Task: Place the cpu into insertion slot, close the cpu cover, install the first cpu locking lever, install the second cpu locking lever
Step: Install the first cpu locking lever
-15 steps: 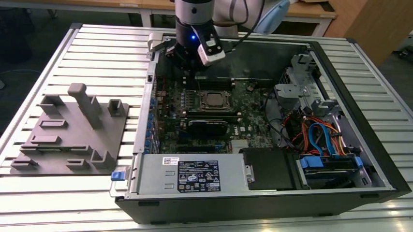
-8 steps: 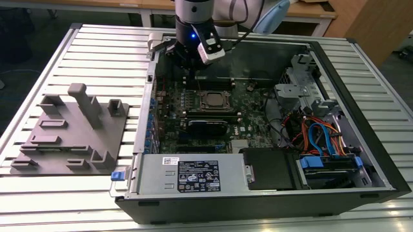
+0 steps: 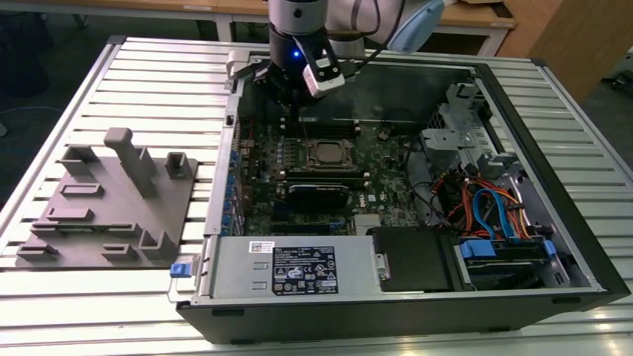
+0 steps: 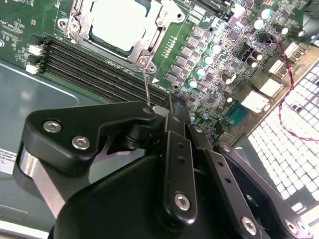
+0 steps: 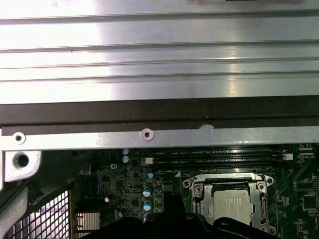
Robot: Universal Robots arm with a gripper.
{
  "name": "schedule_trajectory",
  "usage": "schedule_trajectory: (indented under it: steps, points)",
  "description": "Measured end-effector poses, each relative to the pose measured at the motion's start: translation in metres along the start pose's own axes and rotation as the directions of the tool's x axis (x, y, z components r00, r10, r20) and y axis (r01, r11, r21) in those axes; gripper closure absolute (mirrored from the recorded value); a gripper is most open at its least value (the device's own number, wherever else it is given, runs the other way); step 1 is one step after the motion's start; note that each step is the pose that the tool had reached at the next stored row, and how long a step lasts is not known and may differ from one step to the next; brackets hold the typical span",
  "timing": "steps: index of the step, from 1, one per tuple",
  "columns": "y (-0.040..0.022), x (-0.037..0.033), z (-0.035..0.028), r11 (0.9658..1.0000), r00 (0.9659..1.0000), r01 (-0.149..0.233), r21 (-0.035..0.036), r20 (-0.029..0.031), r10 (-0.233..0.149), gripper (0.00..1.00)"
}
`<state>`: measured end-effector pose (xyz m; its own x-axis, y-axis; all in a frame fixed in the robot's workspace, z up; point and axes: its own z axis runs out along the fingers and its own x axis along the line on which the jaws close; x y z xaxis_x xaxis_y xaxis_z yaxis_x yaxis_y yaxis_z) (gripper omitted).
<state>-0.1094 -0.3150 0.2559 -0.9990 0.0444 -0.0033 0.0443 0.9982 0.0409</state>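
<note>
**The cpu and its surroundings.** The cpu [image 3: 327, 153] lies flat in the insertion slot [image 3: 308, 155], near the middle of the green motherboard [image 3: 388, 169] inside the opened computer case [image 3: 516, 111]. In the first wrist view the cpu cover [image 5: 227, 180] lies down over the chip, and the dull silver top shows through its window. You may therefore judge the first two steps done.

**The lever.** In the second wrist view one thin locking lever [image 4: 145, 84] stands up from a corner of the cover frame, so it is not yet latched. Its free end reaches the tips of your gripper [image 4: 157, 110]. The claw's fingers are drawn together with no gap to be seen. Whether they pinch the lever or only touch it, you cannot tell. The other lever cannot be made out with certainty. Judge the lever steps as in hand, not complete.

**Further out, in the exterior view.**
- Your gripper hangs at about eleven o'clock from the cpu.
- The long memory slots [image 3: 316, 127] run at twelve o'clock, between chip and claw.
- A black rectangular module [image 3: 319, 195] sits at six o'clock.
- Outside the case, at nine o'clock, a grey fixture [image 3: 109, 200] rests on the slatted table [image 3: 148, 81].
</note>
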Motion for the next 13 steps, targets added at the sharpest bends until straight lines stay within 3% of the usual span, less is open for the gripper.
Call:
schedule_trajectory:
  steps: [13]
  points:
    - [0.0003, -0.0079, 0.0, 1.0, 1.0, 0.0, 0.0, -0.0001, 0.0, 0.9]
